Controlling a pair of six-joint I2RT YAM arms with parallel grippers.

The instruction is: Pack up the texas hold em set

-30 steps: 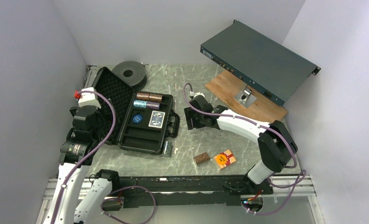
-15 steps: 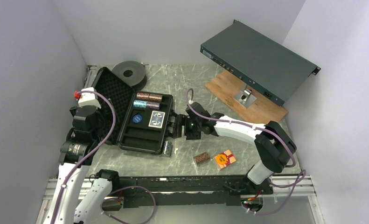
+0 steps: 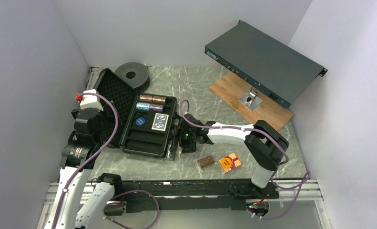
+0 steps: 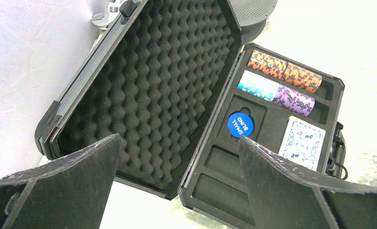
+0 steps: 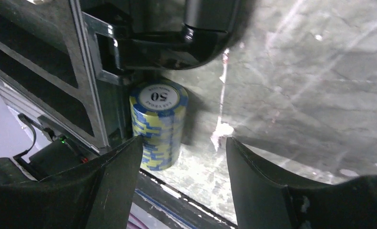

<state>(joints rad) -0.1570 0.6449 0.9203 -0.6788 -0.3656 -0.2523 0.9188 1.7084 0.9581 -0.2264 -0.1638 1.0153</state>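
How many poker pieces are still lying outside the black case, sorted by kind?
Chip stacks: 2 (blue-and-yellow stack, brown stack)
Card decks: 1 (red deck)
Total: 3

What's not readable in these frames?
- Right wrist view: the chip stack base sits behind a finger of the right hand; contact unclear.
- Left wrist view: the case near slots are covered by fingers of the left hand.
- Top view: brown piece too small to identify; right hand's fingers hidden under its wrist.
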